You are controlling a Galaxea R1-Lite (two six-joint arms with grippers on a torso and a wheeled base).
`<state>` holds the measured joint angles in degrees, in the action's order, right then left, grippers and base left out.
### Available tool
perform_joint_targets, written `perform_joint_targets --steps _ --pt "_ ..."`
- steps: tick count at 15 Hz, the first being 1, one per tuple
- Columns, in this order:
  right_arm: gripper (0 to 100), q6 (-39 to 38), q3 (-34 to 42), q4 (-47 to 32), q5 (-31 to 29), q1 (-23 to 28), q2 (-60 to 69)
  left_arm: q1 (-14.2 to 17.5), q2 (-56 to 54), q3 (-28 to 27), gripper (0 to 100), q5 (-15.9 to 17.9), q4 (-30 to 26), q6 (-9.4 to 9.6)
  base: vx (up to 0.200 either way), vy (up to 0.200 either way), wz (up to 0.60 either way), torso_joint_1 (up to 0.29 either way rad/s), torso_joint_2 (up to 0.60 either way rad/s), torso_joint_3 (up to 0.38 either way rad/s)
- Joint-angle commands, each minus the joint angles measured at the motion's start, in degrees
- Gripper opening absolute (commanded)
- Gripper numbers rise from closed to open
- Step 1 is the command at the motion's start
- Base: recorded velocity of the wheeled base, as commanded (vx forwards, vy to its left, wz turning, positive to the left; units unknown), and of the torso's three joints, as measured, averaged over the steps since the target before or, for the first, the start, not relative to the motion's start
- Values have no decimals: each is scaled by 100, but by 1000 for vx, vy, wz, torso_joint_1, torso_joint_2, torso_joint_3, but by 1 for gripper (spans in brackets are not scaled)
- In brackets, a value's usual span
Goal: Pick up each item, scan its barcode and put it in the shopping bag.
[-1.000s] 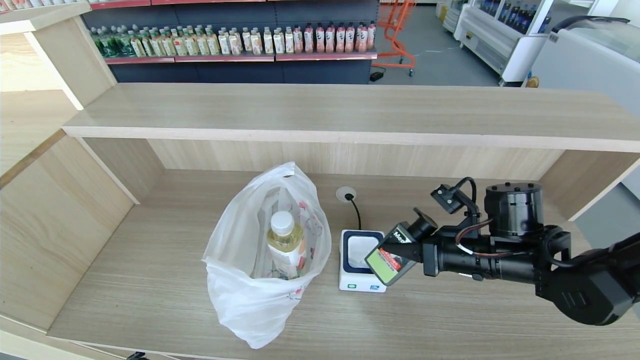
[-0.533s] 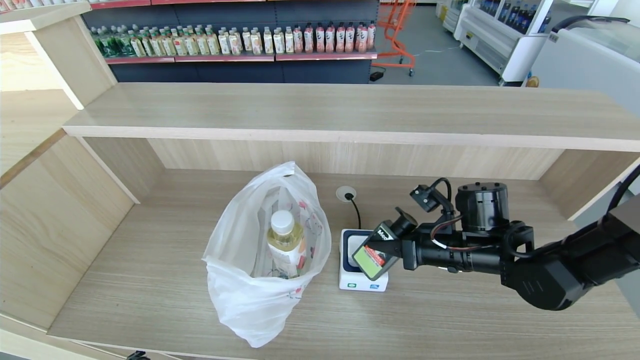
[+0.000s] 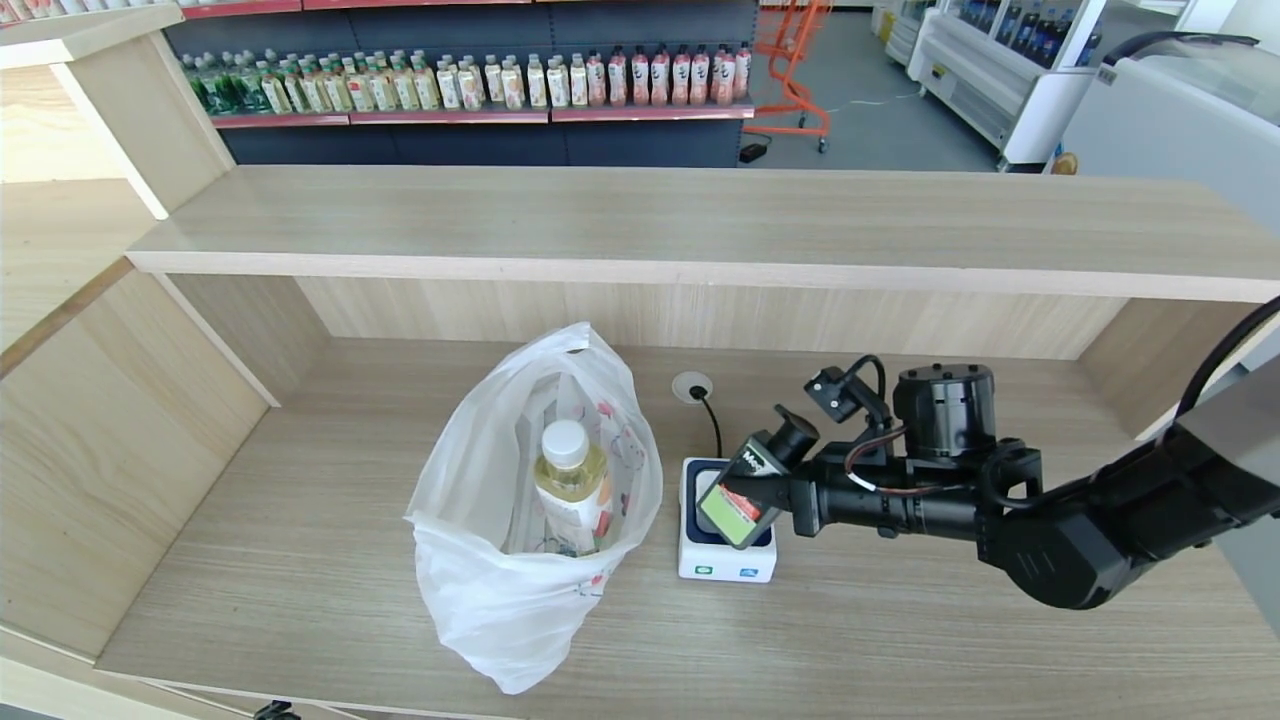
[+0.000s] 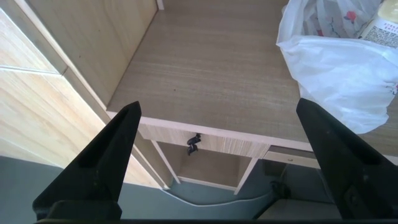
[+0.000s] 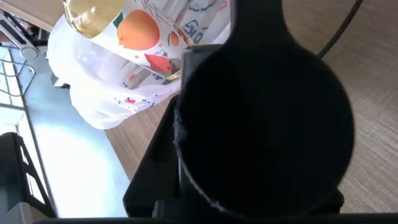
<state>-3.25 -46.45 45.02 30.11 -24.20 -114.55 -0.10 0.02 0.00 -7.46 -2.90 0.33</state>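
My right gripper (image 3: 765,490) is shut on a small black bottle with a green and red label (image 3: 737,503), held tilted just above the white barcode scanner (image 3: 727,565) on the counter. In the right wrist view the black bottle is dark and blocks much of the picture. Left of the scanner stands the white plastic shopping bag (image 3: 520,590), mouth open, with a pale yellow drink bottle (image 3: 570,485) upright inside. In the left wrist view my left gripper (image 4: 217,162) is open, off the counter's near edge, with the bag (image 4: 342,68) farther off.
A black cable (image 3: 712,425) runs from the scanner to a round grommet (image 3: 692,387) in the counter. Wooden walls enclose the counter on the left, back and right, with a raised shelf (image 3: 700,225) behind. Bare counter lies right of the scanner.
My right arm has moved left with the black bottle, bringing it from beside the scanner's right edge to over the scanner's window. The bag and drink bottle have stayed put.
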Motion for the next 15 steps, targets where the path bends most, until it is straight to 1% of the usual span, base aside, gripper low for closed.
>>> perform_joint_targets --steps 1,3,5,6,7,9,10,11,15 --pt "0 97 4 -20 -5 20 -49 1 6 0 100 -1 0 2 0 0 0 0 0 0" --pt "0 62 -22 -20 21 29 82 1 6 0 100 -1 0 2 0 0 0 0 0 0" --pt "0 -422 -40 -20 39 38 469 1 6 0 100 -1 0 2 0 0 0 0 0 0" --pt "0 -940 -49 -20 39 38 1049 1 -2 0 100 -1 0 2 0 0 0 0 0 0" --pt "0 -975 -40 -28 39 47 1269 1 6 0 100 -1 0 2 0 0 0 0 0 0" --pt "0 -914 66 -46 4 293 1761 1 -2 0 100 -1 0 2 0 0 0 0 0 0" --pt "0 -835 127 -37 -5 337 1875 1 6 0 100 -10 0 2 0 0 0 0 0 0" --pt "0 -597 312 -20 4 425 2016 1 6 0 100 -1 0 2 0 0 0 0 0 0" --pt "0 -483 751 -20 12 442 2350 1 -2 0 100 -1 0 11 0 0 0 0 0 0"
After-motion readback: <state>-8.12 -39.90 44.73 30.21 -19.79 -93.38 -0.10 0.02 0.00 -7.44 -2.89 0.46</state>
